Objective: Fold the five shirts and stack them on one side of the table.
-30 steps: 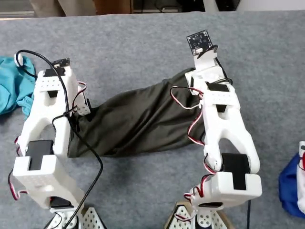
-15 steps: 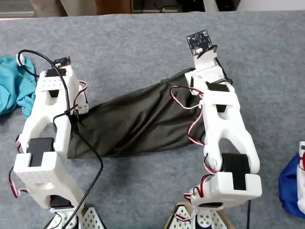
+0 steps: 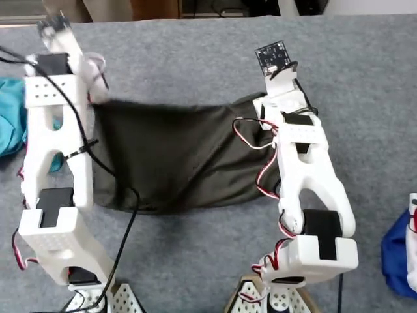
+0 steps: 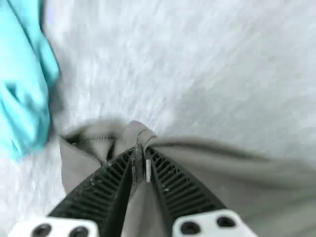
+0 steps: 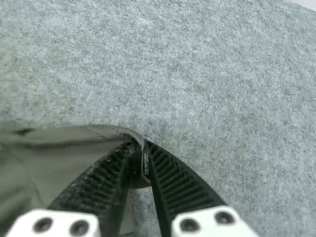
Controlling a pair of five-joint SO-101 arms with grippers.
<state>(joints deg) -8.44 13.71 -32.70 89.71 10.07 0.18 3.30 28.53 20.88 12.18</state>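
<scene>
Across the middle of the table (image 3: 195, 52), the dark olive shirt (image 3: 176, 156) lies spread between the two arms. The left gripper (image 4: 140, 165) is closed on one far corner of the fabric, its ribbed jaws pressed together with the hem pinched between them. The right gripper (image 5: 143, 165) is clamped in the same way on the opposite far corner, jaws closed on a fold of cloth. Gripping both far corners at once holds that edge taut and roughly straight. This is judged to be the condition needed to lay the shirt flat ahead of a fold. The near edge rests on the table.

A teal shirt (image 3: 13, 124) lies bunched at the left edge of the table, just beside the left arm (image 3: 55, 143). A blue shirt (image 3: 397, 254) sits at the right edge, well apart from the work. Both appear unfolded, so most of the task is judged outstanding.

The table is covered in grey felt-like cloth, which likely resists sliding of the fabric. Beyond its far edge, a wooden panel (image 3: 153, 8) is visible.
</scene>
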